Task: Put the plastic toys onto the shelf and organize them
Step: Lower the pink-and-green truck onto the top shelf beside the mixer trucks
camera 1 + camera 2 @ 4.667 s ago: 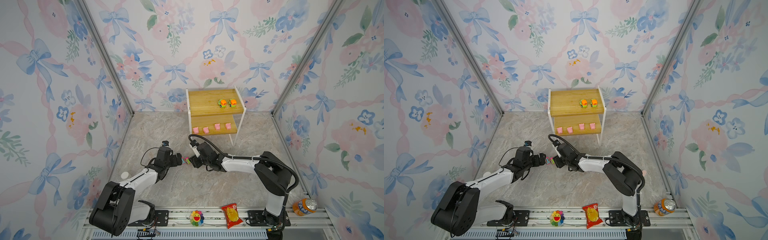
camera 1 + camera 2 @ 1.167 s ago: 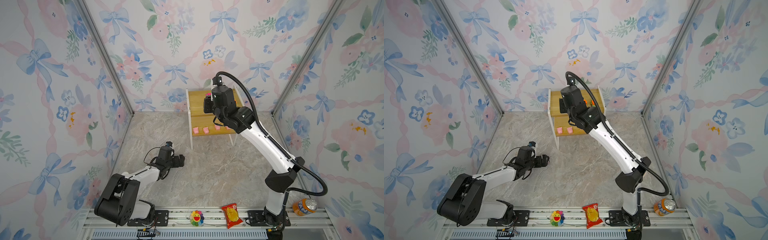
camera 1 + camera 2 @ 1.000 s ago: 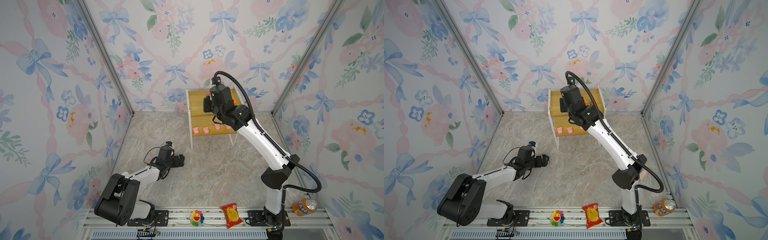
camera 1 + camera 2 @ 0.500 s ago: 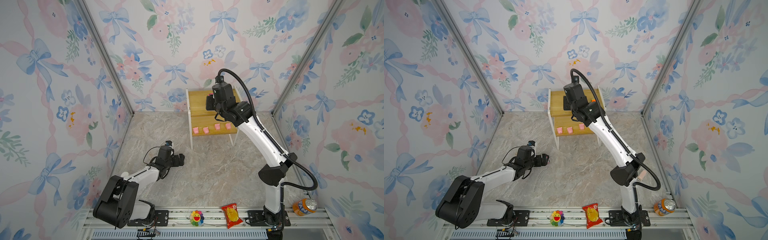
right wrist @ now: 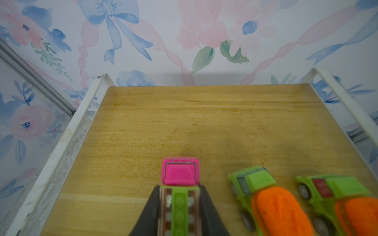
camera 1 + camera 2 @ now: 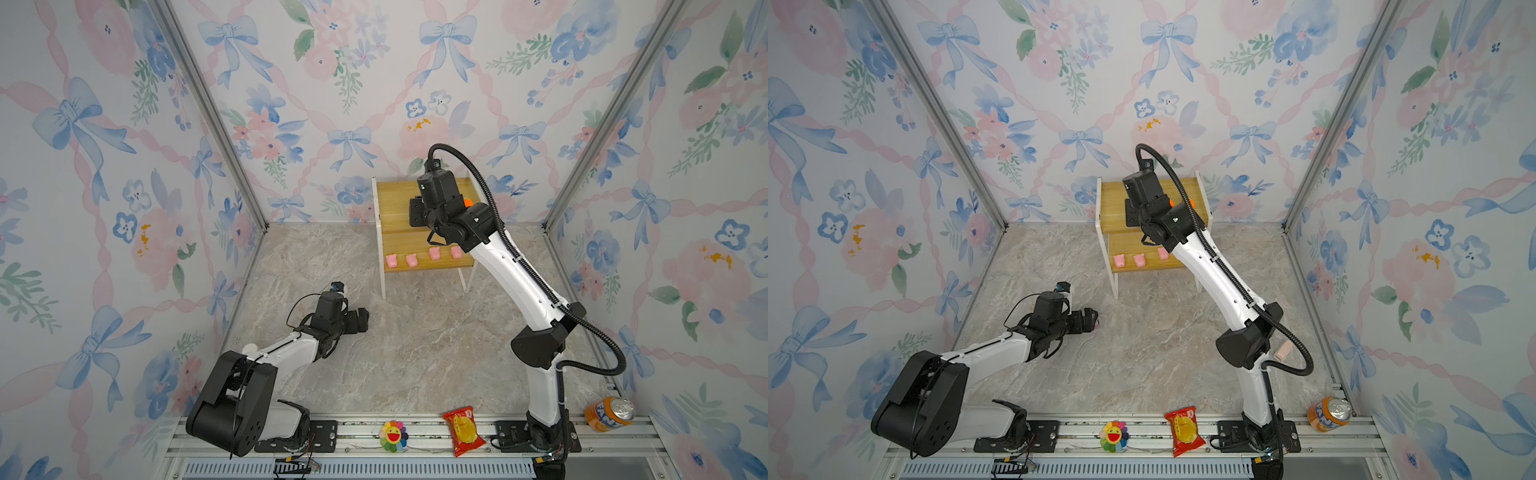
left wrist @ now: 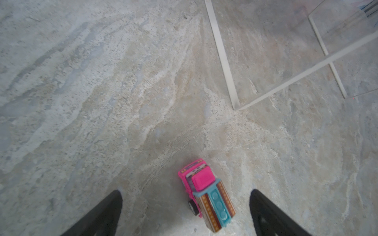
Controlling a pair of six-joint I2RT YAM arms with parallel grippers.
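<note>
Your right pincer is clenched on a pink-and-green car at the top board of the shelf, beside two green cars with orange tops; four pink pigs line the shelf's lower board; your left pincer is released, straddling a pink-and-teal car on the floor in front of the shelf.

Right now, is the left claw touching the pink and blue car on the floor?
Apart. The left wrist view shows bare floor between the car and each of the left gripper's fingers.
</note>
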